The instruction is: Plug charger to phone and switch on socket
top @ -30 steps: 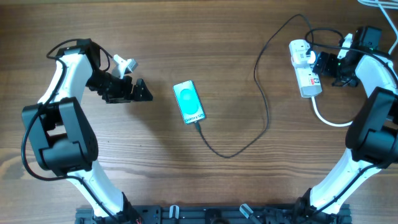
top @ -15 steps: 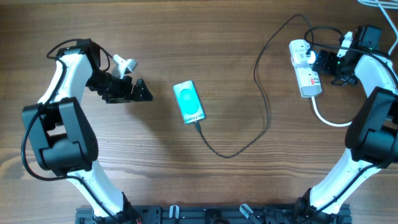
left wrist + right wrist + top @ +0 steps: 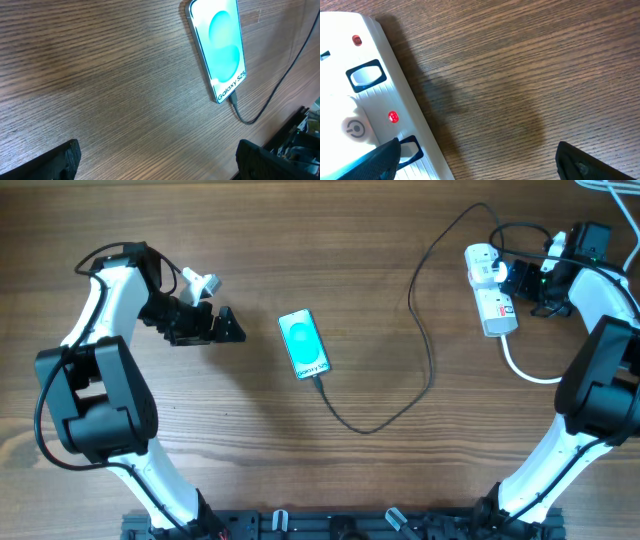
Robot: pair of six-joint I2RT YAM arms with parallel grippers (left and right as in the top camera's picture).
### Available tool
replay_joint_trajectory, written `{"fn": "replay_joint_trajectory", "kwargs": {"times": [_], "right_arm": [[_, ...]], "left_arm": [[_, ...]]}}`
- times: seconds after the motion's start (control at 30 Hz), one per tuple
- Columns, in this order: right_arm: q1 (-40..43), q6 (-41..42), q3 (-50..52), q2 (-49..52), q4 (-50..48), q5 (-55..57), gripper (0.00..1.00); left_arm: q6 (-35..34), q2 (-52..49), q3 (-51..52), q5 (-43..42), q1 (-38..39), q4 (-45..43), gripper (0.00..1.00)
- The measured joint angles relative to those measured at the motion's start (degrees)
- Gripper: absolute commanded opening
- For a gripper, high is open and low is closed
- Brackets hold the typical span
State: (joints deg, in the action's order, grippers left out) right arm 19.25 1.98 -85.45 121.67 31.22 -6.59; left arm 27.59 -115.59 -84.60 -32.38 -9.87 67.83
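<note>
The left pincer (image 3: 232, 328) hangs over a wooden table (image 3: 380, 240) with its fingers spread wide and nothing between them. Just ahead of its tips, clear of both fingers, the phone (image 3: 222, 47) lies flat with its teal screen lit. The charger (image 3: 425, 350) has its small plug tip seated in the phone's "Galaxy" end. From there its thin black cable loops across the boards toward the right pincer (image 3: 517, 288). That pincer is also spread wide and grips nothing. It sits close against the long side of the socket (image 3: 490, 290), where the charger's white adapter is plugged in. In the wrist view, one fingertip (image 3: 382, 159) overlaps the socket's edge, though whether it touches cannot be told. A small red light (image 3: 393, 117) glows beside that fingertip, with a white rocker switch (image 3: 366, 75) farther along. A thick white cord (image 3: 520, 365) curves from the socket back beneath the right arm.
</note>
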Motion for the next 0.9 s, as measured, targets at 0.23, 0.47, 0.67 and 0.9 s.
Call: {"fn": "replay_joint_trajectory", "kwargs": {"times": [0.23,0.47,0.67,0.9], "right_arm": [[-0.07,-0.02,-0.5,0.0,1.14,1.68,1.0],[-0.24,-0.11,-0.81,0.0,1.9,2.69,0.99],[-0.26,-0.28,-1.01,0.22,2.84,4.22,1.0],[0.22,-1.14,-2.27,3.39,1.99,8.17,1.0]], "left_arm": [[-0.02,0.0,0.0,0.0,0.0,-0.02,1.0],[-0.02,0.0,0.0,0.0,0.0,-0.02,1.0],[-0.02,0.0,0.0,0.0,0.0,-0.02,1.0],[0.0,0.0,0.0,0.0,0.0,-0.04,1.0]]}}
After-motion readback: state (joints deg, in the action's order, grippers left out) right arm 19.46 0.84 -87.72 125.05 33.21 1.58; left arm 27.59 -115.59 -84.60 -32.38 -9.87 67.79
